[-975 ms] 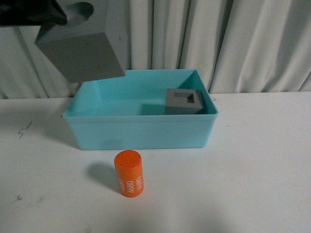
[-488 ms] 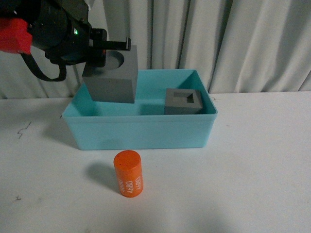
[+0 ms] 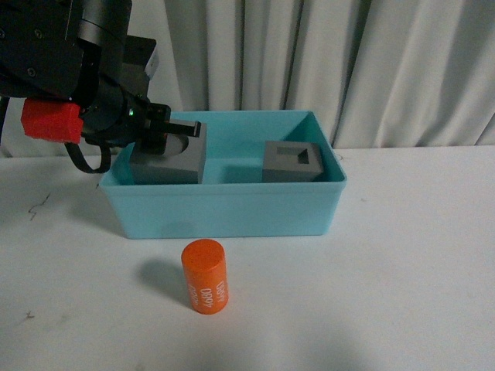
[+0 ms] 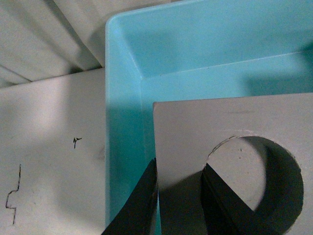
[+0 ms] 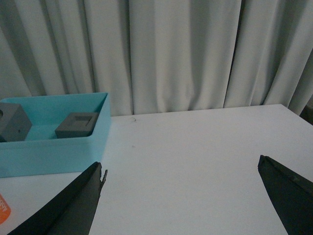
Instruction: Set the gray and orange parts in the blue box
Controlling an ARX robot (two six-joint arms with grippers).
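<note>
1. The left pincer (image 3: 175,134) reaches into the left end of the blue box (image 3: 224,202).
2. The left pincer is closed on the gray cube with the round hole (image 3: 165,161). In the left wrist view, one finger (image 4: 143,198) lies against the cube's outer side and the other sits inside the hole, so that one wall is clamped between them.
3. This cube is inside the box, near its left wall. The front wall hides whether the cube touches the floor.
4. The gray cube with the square hole (image 3: 292,161) sits in the right end of the box, apart from the first cube.
5. The orange cylinder (image 3: 205,277) stands upright on the white table (image 3: 418,270), in front of the box.
6. The right pincer (image 5: 180,164) is spread wide above the table and holds nothing.
</note>
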